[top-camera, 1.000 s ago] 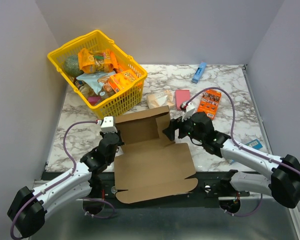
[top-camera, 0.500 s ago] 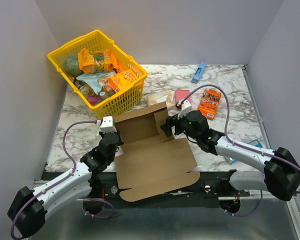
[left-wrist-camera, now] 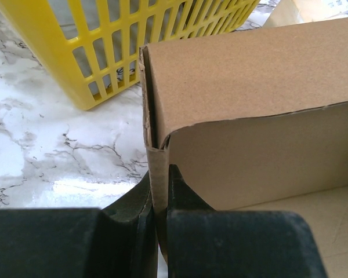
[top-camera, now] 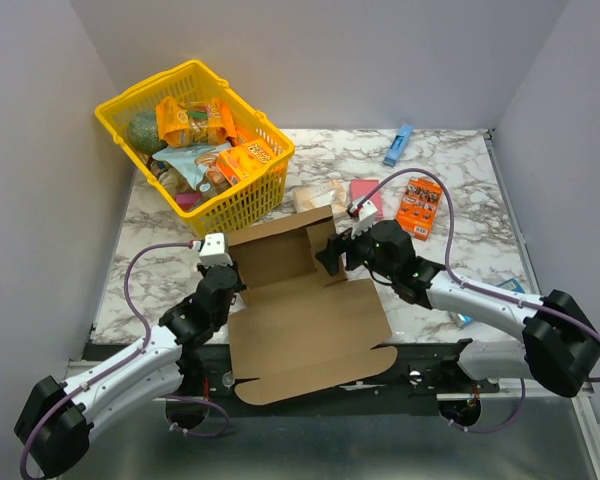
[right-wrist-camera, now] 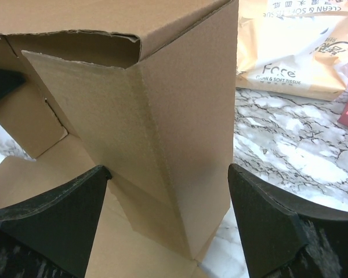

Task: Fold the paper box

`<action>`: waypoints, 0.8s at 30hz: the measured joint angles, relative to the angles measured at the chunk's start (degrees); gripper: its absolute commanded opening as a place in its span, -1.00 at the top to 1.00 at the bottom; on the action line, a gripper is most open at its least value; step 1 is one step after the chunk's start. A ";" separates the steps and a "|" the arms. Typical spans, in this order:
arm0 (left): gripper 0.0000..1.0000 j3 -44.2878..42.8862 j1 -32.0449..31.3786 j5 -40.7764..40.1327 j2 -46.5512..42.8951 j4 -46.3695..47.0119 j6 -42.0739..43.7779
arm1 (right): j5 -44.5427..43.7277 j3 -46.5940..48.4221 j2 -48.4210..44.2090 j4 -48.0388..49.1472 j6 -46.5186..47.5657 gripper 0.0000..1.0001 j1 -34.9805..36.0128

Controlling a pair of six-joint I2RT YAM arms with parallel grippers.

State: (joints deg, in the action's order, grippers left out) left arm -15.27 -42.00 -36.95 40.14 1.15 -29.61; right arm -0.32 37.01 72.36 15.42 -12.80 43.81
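The paper box (top-camera: 305, 320) lies at the near middle of the desk (top-camera: 450, 170), between your two arms. Its large flat panel spreads toward you and overhangs the near edge of the desk, while its far portion is folded up into a standing wall with short side flaps turned in at each end. At the left end of that raised part, your left fingers (left-wrist-camera: 133, 208) are closed narrowly on a thin upright cardboard flap, one finger on each face, as the left wrist view shows, with the brown wall rising just above them. At the right end, your right fingers (right-wrist-camera: 64, 202) stand wide apart on either side of the upright folded corner; whether their tips press the cardboard cannot be told from the right wrist view. Just beyond that corner a pack of facial tissue (right-wrist-camera: 296, 52) rests on the marble surface. To the far left of the box stands a yellow basket (top-camera: 242, 205) filled with packaged groceries, its near wall close to the raised cardboard. To the far right lie a pink packet (top-camera: 364, 195) and an orange snack box (top-camera: 419, 207), and a blue object (top-camera: 398, 145) sits near the far edge of the desk.
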 measured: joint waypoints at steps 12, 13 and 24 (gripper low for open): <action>1.00 0.02 0.02 -0.02 -0.42 -0.42 0.28 | -2.43 3.28 4.61 -0.04 -0.26 -0.53 0.31; 1.00 0.02 0.02 -0.02 -0.35 -0.37 0.28 | -2.69 3.41 4.90 -0.02 -0.26 -0.50 0.37; 1.00 0.02 0.04 -0.24 -0.33 -0.28 0.81 | -5.62 4.83 8.48 1.33 -0.31 -0.16 0.35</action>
State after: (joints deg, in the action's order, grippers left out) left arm -15.25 -41.95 -37.19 39.81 0.86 -28.80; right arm -5.93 41.85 80.84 16.75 -13.10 44.16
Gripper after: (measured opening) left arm 0.132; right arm 0.628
